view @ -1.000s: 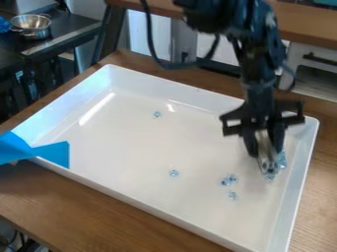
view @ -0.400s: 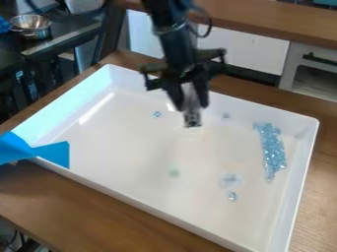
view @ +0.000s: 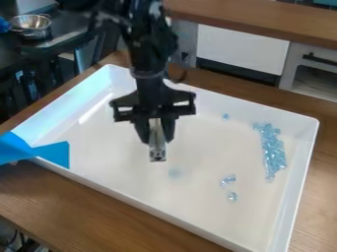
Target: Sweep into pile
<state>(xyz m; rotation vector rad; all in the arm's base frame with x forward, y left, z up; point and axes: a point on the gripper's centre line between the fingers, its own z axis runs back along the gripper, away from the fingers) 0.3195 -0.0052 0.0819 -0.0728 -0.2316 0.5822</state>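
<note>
Gripper, black, two-fingered (view: 156, 134), clenches silver metal tool (view: 156, 150): slowly sweep loose, glassy blue beads (view: 231, 196) toward right edge of white rectangular tray (view: 301, 167).

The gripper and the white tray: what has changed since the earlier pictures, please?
The gripper, still holding the metal tool, moved from the right side of the tray leftward, then nearer the camera. The tray stayed put; the blue pile hasn't changed since the second picture.
</note>
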